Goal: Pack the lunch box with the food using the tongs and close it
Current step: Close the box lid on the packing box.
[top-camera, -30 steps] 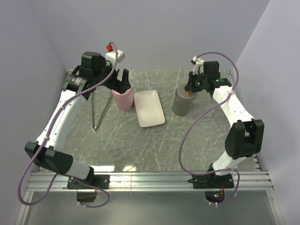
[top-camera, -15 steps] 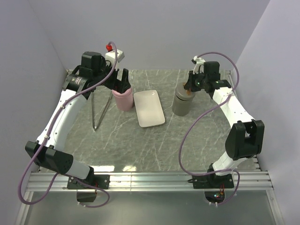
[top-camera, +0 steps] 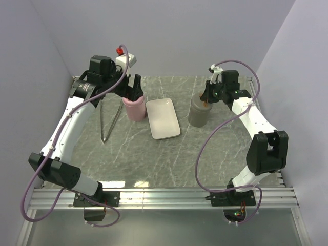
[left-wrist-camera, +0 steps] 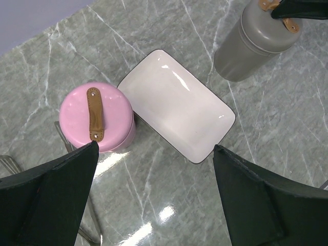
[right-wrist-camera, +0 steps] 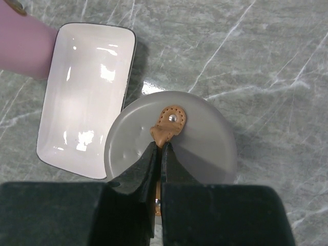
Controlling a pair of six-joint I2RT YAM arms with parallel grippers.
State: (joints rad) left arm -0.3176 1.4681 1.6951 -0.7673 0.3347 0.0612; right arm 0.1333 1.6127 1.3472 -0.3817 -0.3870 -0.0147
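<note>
My left gripper point(top-camera: 134, 92) hangs above the pink container point(left-wrist-camera: 97, 119) with its jaws spread as wide as they go and nothing between them. In the left wrist view its two dark fingers point(left-wrist-camera: 56, 195) frame the bottom corners, and the pink lid with its brown strap point(left-wrist-camera: 94, 114) lies below and between them, untouched. My right gripper point(right-wrist-camera: 160, 148) is pinched tight on the tan strap point(right-wrist-camera: 168, 125) that is riveted to the top of the grey container point(right-wrist-camera: 205, 148). The two fingertips meet on the middle of that strap, and the round grey lid fills the space beneath them. Whether that lid is raised at all off its body I cannot tell. Between the two containers lies the white tray point(top-camera: 163, 118) — shallow, rectangular, dark-rimmed, its inside bare and glossy. It sits just beside the pink container on one long side and near the grey one on the other. The tongs point(top-camera: 104, 134) lie flat on the marbled table point(top-camera: 154, 164) to the left of the pink container, well apart from my right gripper. Their joined end points toward my bases and their two slim arms open away from me — neither of my grippers touches them. Both containers have their lids over them, so whatever is inside is hidden from me.
</note>
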